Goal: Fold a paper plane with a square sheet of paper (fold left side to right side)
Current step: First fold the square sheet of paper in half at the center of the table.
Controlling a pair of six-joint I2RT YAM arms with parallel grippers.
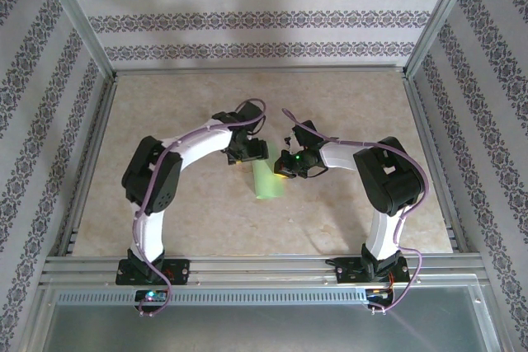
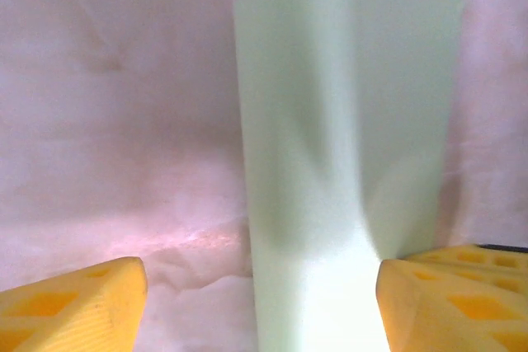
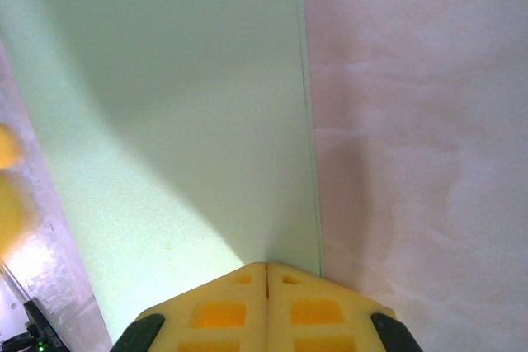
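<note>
paper (image 2: 346, 162) lies within spread left hand (image 2: 262, 286), beneath closed right hand (image 3: 266, 269).

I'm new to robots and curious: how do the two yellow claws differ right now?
The left gripper stands with its jaws wide apart, astride the green paper; the right gripper is closed tight. The left gripper sits at the paper's end, the right gripper by its long edge. Both have yellow fingers and work the same sheet.

Pale green, unmarked sheet of paper (image 1: 266, 179); beige marbled desk (image 1: 190, 220); yellow fingers (image 2: 74, 307); white wallpaper (image 1: 264, 14) with purple floral stripes
</note>
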